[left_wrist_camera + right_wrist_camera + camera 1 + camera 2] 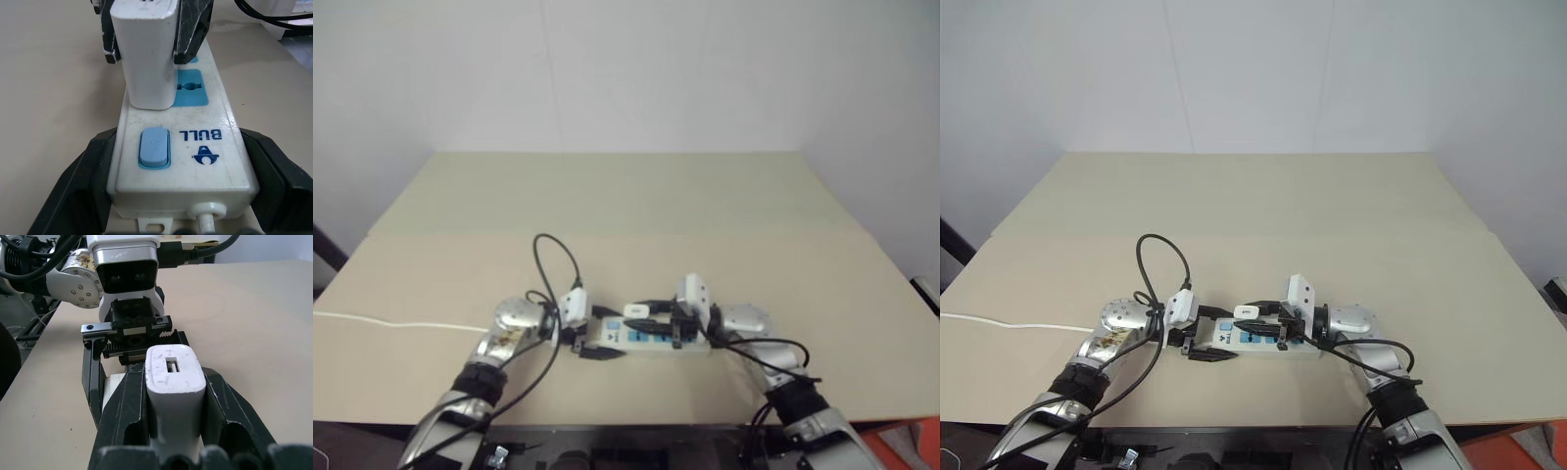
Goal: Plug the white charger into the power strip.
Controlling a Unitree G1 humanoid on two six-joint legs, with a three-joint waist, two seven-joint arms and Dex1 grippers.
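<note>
Currently the power strip lies flat near the front edge of the tabletop, roughly centred between its left and right edges, long axis running left-right. Left hand straddles the strip's switch end: its two black fingers are spread wide, one on each long side of the strip, close against the casing. Thin white cord trails off toward the left edge of the tabletop.

Right hand comes in from the other side, pinching the white charger between its fingers, one pad on each flat side. Charger stands upright on top of the strip, over the socket nearest the blue switch. Its base sits right at the strip's face; can't tell if it's fully seated. Next blue socket face beyond it is uncovered.

Both hands face each other across the strip, charger between them, just beside the left hand's fingertips.
</note>
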